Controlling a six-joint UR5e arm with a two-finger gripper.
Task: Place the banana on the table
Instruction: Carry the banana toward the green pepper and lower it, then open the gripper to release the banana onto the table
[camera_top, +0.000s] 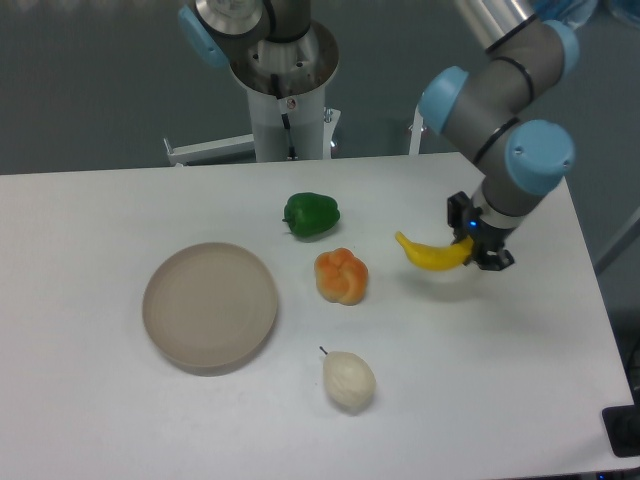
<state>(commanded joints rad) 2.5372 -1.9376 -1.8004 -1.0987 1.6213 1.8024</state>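
Observation:
The bright yellow banana hangs a little above the white table, right of centre, with a faint shadow under it. My gripper is shut on the banana's right end, its black fingers on either side of it. The banana's left tip points toward the green pepper.
A green pepper lies at the centre back. An orange lumpy fruit lies left of the banana. A cream-white pear lies near the front. A round beige plate stands at the left. The arm's base stands behind the table.

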